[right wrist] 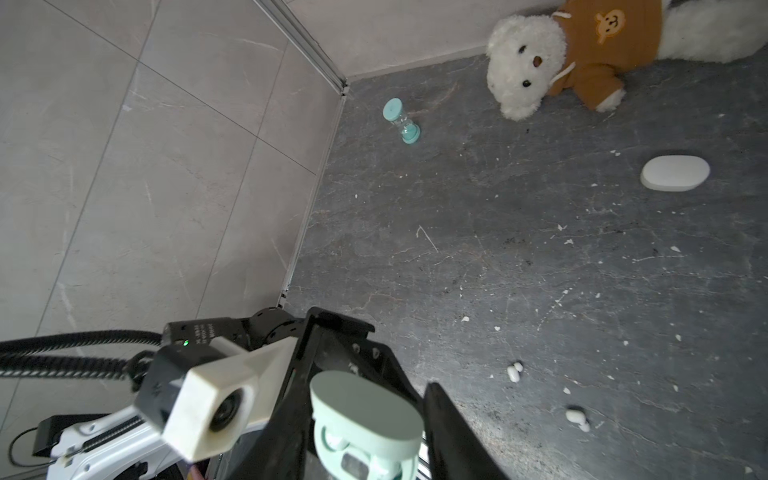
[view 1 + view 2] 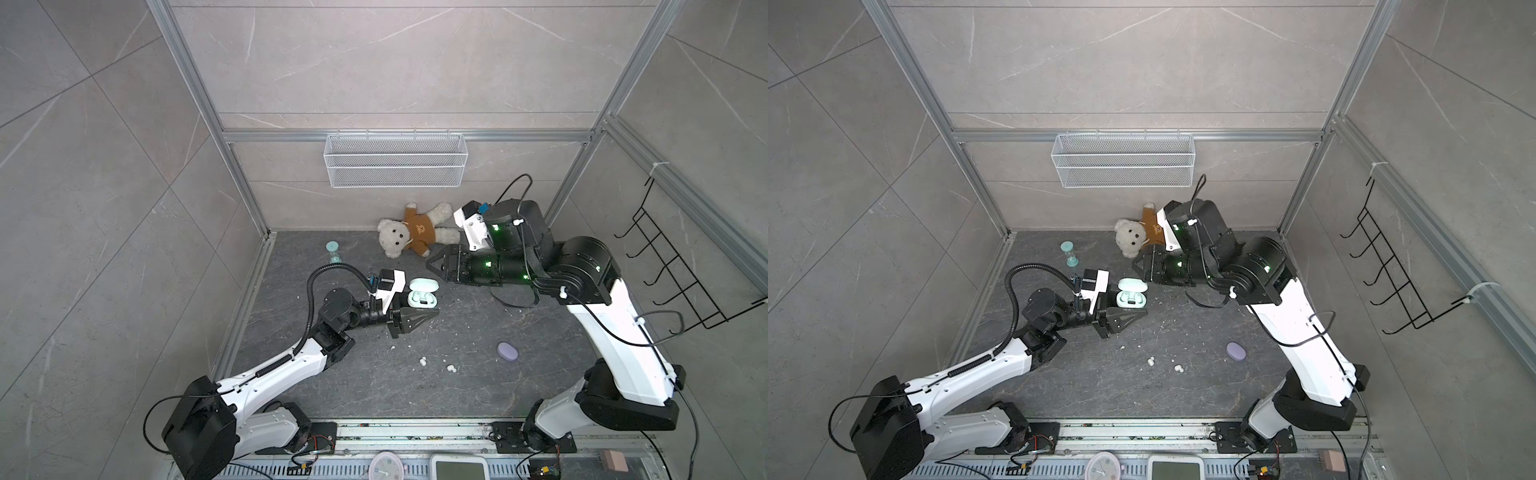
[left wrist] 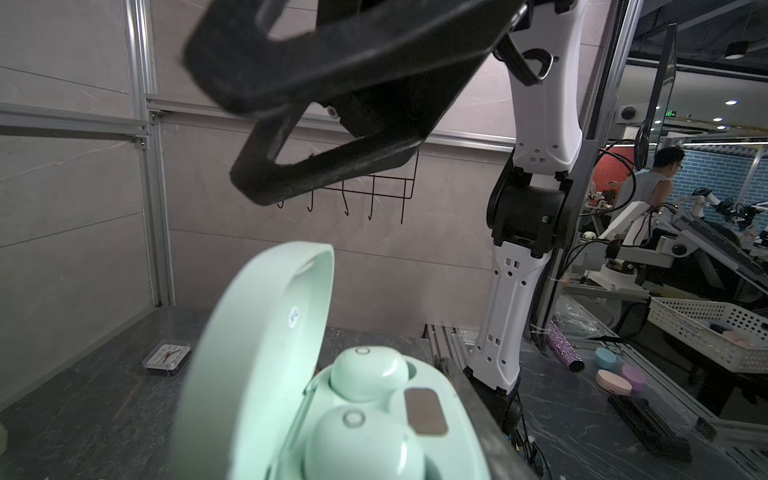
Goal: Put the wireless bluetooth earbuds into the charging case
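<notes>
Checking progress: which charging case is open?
The mint green case, held by the left gripper, lid raised; the lilac case and white case lie shut.

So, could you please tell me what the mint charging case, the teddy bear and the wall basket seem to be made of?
The mint charging case looks like moulded plastic, smooth and satin, with soft highlights on its lid. The teddy bear seems plush: fuzzy white pile, brown fabric top. The wall basket appears to be white-coated metal mesh, see-through.
</notes>
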Action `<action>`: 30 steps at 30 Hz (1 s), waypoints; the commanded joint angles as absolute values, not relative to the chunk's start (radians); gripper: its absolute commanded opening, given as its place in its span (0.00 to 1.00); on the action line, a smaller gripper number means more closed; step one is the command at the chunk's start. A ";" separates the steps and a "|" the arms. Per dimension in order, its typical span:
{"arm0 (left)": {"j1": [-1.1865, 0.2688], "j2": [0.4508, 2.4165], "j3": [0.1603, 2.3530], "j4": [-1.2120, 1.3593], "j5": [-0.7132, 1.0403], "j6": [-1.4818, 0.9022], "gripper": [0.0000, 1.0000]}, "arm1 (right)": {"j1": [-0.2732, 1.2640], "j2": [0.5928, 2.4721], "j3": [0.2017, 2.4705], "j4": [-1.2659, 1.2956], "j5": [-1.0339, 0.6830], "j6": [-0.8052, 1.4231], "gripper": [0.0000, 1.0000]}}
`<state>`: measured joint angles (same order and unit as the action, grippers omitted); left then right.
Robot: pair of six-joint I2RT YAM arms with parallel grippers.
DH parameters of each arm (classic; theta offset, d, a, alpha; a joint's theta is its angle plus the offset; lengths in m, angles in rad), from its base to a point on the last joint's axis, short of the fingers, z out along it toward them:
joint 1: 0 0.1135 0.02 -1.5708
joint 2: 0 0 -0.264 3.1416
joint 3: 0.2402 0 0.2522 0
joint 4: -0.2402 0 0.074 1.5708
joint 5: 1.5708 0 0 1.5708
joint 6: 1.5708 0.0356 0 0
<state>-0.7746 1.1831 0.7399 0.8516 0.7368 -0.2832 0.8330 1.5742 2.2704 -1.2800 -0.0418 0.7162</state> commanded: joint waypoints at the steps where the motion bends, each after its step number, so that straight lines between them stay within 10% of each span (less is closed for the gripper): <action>1: -0.774 1.157 0.753 0.883 0.748 -0.254 0.26 | 0.821 1.621 2.325 -1.345 -0.070 0.683 0.39; 25: -0.773 1.172 0.757 0.880 0.743 -0.252 0.26 | 0.900 1.493 2.106 -1.326 -0.148 0.740 0.28; 30: -0.773 1.182 0.759 0.871 0.752 -0.249 0.26 | 0.899 1.477 2.094 -1.318 -0.104 0.784 0.50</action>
